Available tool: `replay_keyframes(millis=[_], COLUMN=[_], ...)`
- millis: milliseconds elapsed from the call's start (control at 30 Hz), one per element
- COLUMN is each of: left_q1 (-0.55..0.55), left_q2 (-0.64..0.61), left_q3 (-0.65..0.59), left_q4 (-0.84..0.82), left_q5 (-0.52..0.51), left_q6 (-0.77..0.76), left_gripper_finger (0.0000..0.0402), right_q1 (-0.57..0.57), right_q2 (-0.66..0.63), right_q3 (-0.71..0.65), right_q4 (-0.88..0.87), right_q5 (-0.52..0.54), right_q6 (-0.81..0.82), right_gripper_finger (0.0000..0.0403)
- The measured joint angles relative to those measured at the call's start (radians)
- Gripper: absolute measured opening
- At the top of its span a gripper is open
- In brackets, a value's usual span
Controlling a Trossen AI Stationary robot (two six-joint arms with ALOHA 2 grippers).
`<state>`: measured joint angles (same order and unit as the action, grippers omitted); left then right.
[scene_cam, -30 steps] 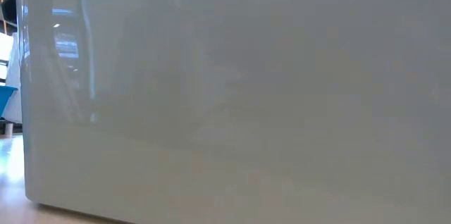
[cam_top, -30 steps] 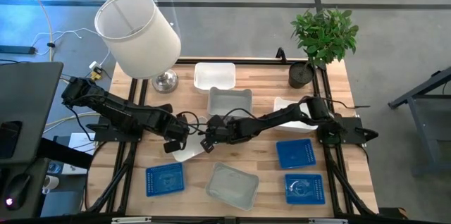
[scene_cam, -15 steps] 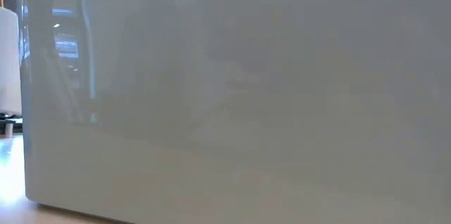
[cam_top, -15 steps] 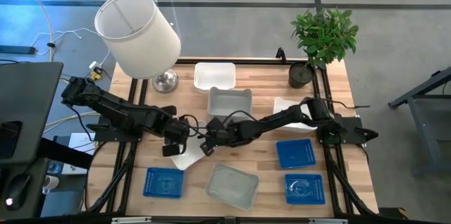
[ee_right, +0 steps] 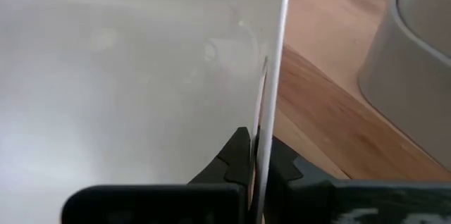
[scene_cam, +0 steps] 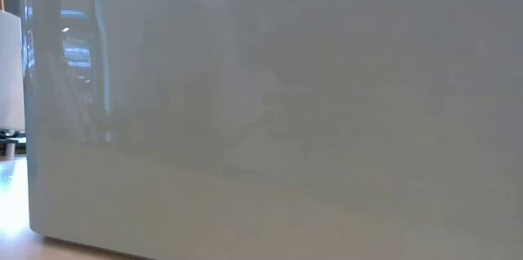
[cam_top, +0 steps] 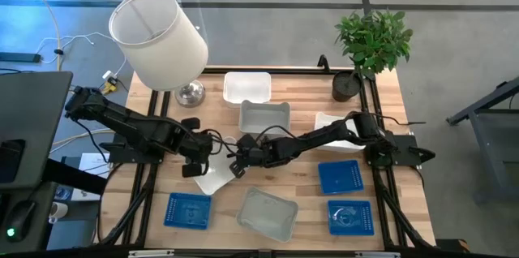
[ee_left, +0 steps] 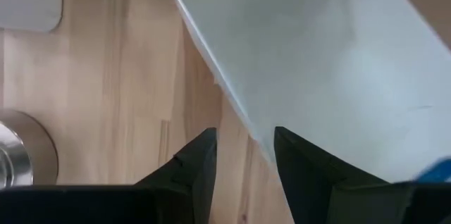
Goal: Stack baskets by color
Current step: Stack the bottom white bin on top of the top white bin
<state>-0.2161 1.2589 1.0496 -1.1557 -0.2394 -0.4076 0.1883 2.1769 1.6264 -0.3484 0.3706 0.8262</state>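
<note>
Right gripper (cam_top: 238, 163): I see it just left of centre in the high view, its jaws clamped on the rim of a white shallow plastic basket (cam_top: 213, 178); my right wrist view shows the thin white wall (ee_right: 271, 76) pinched between the dark fingers.
Left gripper (cam_top: 197, 163): at the same basket's left edge, jaws apart; in my left wrist view the two fingers (ee_left: 194, 168) are raised above the basket, with bare wood between them.
Held white basket: centre-left, tilted, between the two grippers.
Other white baskets: one (cam_top: 246, 88) at upper centre, another (cam_top: 334, 122) right of centre, partly under the right arm.
Translucent grey baskets: one (cam_top: 264, 117) just below the upper white one, another (cam_top: 267, 213) at lower centre.
Blue patterned baskets: one (cam_top: 187, 209) at lower left, two at lower right (cam_top: 339, 176) (cam_top: 350, 217).
Low view: I get only a pale grey wall (scene_cam: 278, 113) filling the frame, too close to tell more.
Surroundings: big white lampshade (cam_top: 158, 39) at upper left, green potted plant (cam_top: 369, 43) at upper right, on the wooden table (cam_top: 300, 185).
</note>
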Motion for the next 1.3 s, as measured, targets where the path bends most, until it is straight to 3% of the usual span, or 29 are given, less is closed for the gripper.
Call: replay_keyframes(millis=[400, 700, 967, 1300], left_q1=[0.0, -0.001, -0.001, 0.0], left_q2=[-0.173, -0.268, -0.312, -0.326], left_q3=[0.001, 0.001, 0.001, 0.0], left_q4=[0.003, 0.001, 0.0, -0.008], left_q5=[0.008, -0.019, -0.043, -0.051], left_q6=[-0.005, 0.0, 0.026, 0.07], left_gripper_finger=[0.0126, 0.0127, 0.0127, 0.0127], right_q1=[-0.006, -0.005, -0.022, -0.137], right_q2=[-0.003, -0.081, -0.187, -0.284], right_q3=[-0.003, -0.003, -0.003, -0.003], right_q4=[0.006, 0.023, 0.047, 0.039], right_q5=[0.002, 0.024, 0.045, 0.035], right_q6=[-0.023, -0.092, -0.203, -0.257], right_gripper_finger=[0.0, 0.0, 0.0, 0.0])
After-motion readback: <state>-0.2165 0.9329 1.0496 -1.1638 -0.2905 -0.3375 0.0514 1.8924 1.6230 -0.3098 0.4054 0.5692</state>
